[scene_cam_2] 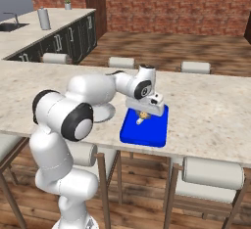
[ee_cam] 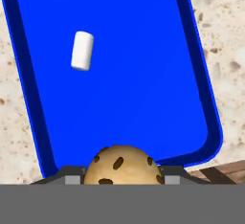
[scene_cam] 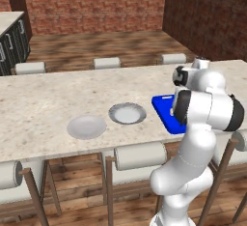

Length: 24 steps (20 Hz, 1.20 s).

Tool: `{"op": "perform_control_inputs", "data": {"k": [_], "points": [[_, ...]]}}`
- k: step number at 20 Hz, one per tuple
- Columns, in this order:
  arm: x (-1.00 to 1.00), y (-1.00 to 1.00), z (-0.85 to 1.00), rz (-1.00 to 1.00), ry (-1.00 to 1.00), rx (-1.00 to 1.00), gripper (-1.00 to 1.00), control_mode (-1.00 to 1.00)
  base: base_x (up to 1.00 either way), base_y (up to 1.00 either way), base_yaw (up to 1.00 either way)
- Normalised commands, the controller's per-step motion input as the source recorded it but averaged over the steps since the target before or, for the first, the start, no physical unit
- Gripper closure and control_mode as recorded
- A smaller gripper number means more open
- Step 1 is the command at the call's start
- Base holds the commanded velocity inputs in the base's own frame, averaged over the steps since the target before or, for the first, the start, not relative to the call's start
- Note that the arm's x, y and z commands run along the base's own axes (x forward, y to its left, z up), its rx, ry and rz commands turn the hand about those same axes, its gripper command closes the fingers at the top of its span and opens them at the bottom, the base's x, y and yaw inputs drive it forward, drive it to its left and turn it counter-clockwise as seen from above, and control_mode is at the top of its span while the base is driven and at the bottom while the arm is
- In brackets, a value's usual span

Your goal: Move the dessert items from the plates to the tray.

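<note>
My gripper hangs just above the bright blue tray, shut on the round golden-brown cookie ball. In the hand view the cookie sits between the two fingertips over the near end of the tray. The small white oblong piece lies on the tray floor farther along. Left of the tray, both grey plates stand bare on the counter: the plain one and the dark-rimmed one.
The tray lies near the front edge of a long speckled stone counter. Padded stools stand along its near side and its far side. A grey canister stands on a back counter at the far left.
</note>
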Motion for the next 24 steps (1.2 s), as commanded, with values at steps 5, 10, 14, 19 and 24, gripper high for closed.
{"op": "perform_control_inputs", "data": {"k": [5,10,14,19,24], "points": [[0.15,-0.13,-0.37,0.0,0.0,-0.02,1.0,-1.0,0.0,0.0,0.0],[0.32,-0.16,-0.28,0.0,-0.06,0.0,1.0,-1.0,0.0,0.0,0.0],[0.45,-0.2,-0.21,0.0,-0.11,0.0,-1.0,-1.0,0.0,0.0,0.0],[0.04,0.0,-0.01,0.0,-0.01,0.0,-1.0,-1.0,0.0,0.0,0.0],[0.01,0.0,0.0,0.0,0.0,0.0,-1.0,-1.0,0.0,0.0,0.0]]}}
